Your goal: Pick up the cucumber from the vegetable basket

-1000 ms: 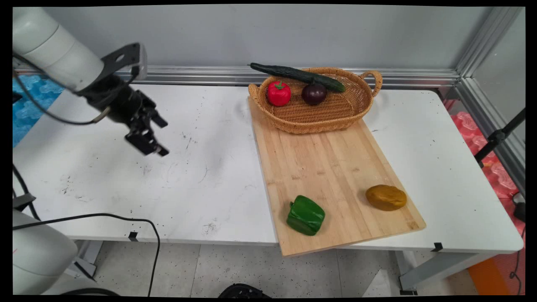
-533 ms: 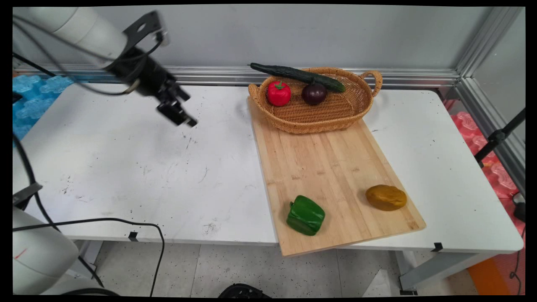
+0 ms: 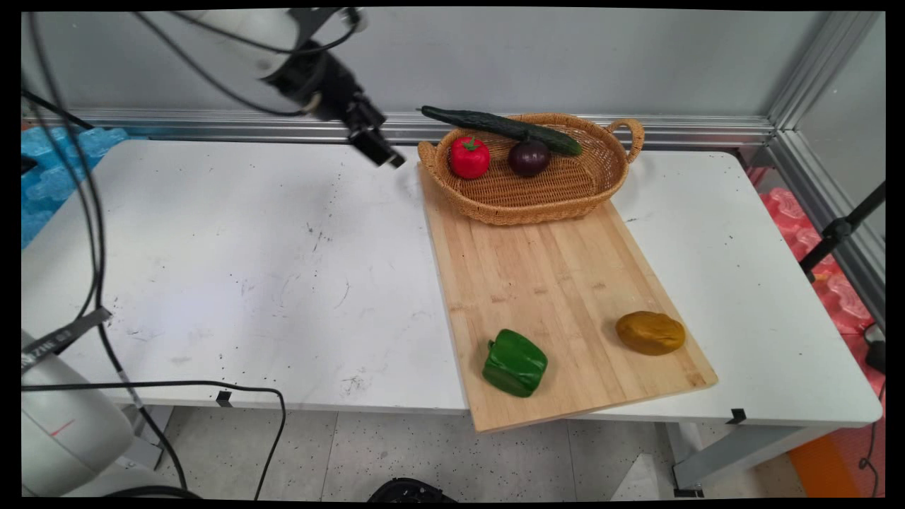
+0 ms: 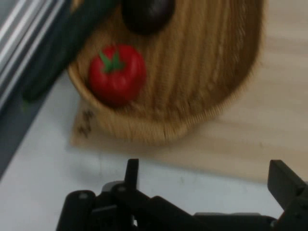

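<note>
Hand view cuts off the dark purple onion (image 4: 147, 13); I see the black two-finger gripper (image 4: 207, 175) spread wide, empty, over the table beside the woven wicker basket (image 4: 211, 72) holding a red tomato (image 4: 117, 74).

The left half of the table (image 3: 233, 268) lies bare. On the right, a cutting board (image 3: 558, 283) carries a basket (image 3: 544, 194) at its far end, a cucumber (image 3: 502, 126) jutting over the rim, and a pepper (image 3: 515, 363) and potato (image 3: 650, 332) near its front, with open board between.
</note>
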### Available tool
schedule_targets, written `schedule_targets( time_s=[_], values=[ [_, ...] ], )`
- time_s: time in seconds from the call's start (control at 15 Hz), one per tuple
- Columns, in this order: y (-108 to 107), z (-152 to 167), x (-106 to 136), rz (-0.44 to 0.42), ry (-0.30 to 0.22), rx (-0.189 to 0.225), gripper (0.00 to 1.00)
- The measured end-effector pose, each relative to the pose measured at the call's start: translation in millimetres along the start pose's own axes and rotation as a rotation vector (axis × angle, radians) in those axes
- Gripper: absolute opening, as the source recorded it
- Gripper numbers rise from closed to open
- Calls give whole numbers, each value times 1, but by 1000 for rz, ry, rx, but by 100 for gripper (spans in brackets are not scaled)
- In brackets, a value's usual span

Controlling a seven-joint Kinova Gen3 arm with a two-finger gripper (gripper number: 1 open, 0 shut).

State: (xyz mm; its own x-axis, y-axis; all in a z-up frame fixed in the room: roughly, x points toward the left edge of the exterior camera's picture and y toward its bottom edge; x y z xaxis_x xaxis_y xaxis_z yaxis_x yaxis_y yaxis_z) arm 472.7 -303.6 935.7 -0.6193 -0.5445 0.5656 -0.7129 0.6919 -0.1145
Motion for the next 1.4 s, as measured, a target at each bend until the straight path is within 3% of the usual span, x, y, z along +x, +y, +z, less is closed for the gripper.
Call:
schedule_targets(
  time_s=[0.6, 1.4],
  values=[
    [-6, 64, 64, 82, 44, 72, 100],
    [-30, 183, 120, 329, 17, 179, 100]
  ],
)
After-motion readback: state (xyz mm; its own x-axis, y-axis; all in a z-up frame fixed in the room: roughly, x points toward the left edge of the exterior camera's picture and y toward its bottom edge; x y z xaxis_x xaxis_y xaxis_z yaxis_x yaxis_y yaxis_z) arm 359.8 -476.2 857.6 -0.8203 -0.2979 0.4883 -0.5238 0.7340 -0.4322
